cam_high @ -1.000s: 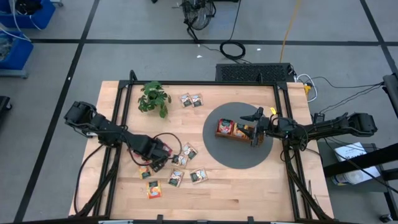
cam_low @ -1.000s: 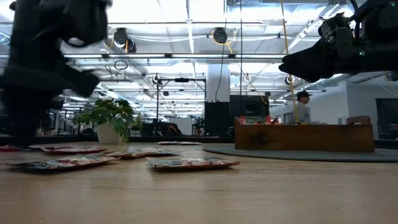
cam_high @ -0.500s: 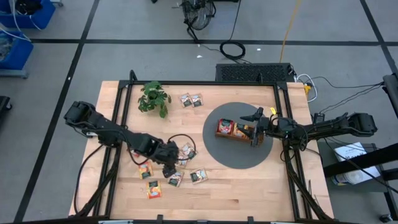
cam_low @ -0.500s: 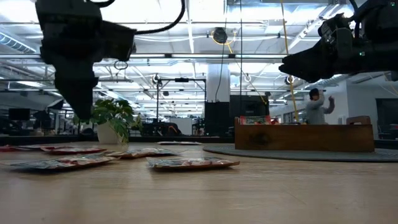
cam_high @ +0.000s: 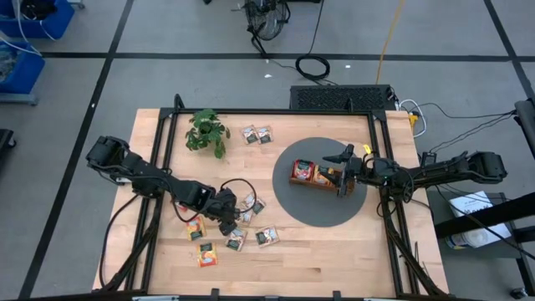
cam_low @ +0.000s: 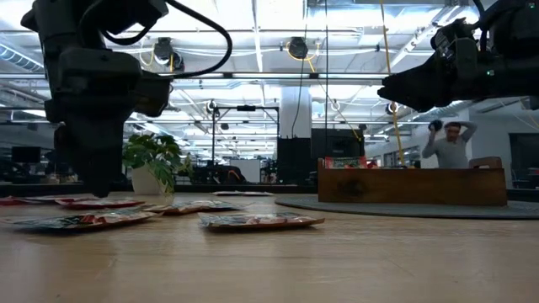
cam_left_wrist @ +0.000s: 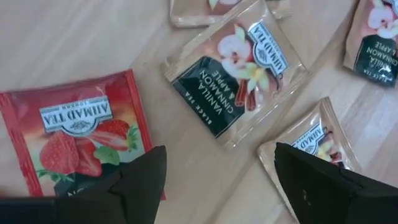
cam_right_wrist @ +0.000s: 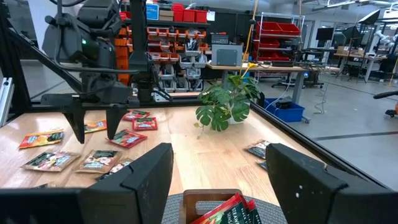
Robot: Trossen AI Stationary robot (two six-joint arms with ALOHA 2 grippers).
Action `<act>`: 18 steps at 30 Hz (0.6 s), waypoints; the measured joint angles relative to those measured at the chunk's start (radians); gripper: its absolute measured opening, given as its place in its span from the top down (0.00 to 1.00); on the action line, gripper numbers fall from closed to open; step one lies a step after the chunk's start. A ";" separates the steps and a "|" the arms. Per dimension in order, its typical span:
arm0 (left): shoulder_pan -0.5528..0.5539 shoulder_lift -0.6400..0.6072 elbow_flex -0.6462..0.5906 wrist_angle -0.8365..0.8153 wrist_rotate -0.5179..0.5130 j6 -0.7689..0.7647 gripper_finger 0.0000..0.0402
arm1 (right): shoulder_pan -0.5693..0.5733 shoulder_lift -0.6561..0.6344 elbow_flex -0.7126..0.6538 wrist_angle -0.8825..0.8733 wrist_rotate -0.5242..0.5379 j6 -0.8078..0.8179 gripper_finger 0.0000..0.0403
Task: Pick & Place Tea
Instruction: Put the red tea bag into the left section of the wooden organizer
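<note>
Several tea sachets lie flat on the wooden table: a red strawberry one (cam_left_wrist: 81,134), a vanilla one (cam_left_wrist: 233,74) and another (cam_left_wrist: 314,140) directly under my left gripper (cam_left_wrist: 217,186). That gripper (cam_high: 228,222) hovers open above them, pointing steeply down, touching none. More sachets (cam_high: 267,237) lie near it, and two (cam_high: 257,134) lie at the far side. The brown wooden tray (cam_high: 295,172) stands on a round grey mat (cam_high: 318,209), with a red sachet (cam_right_wrist: 231,210) in it. My right gripper (cam_high: 343,172) waits open, level, just above the tray.
A small potted plant (cam_high: 206,131) stands at the far left of the table. Black frame rails (cam_high: 163,142) run along the table's sides. A person (cam_low: 452,143) stands far off in the room behind. Bare wood lies along the near edge (cam_high: 334,259).
My left gripper has gone toward the table's right edge over the cluster of sachets and has turned a little, still pointing mostly down. Its fingers keep the same gap. The sachets have not moved.
</note>
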 joint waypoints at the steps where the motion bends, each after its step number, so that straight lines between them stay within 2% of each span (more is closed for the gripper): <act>1: 0.002 0.000 -0.002 0.001 0.006 -0.005 0.26 | 0.000 0.000 0.000 0.000 0.000 0.000 0.41; 13: 0.043 -0.001 -0.002 0.063 0.071 -0.057 0.26 | 0.000 0.000 0.000 -0.002 0.000 0.000 0.41; 18: 0.043 -0.001 -0.002 0.036 0.077 -0.054 0.26 | 0.000 0.000 0.000 -0.003 0.000 0.000 0.41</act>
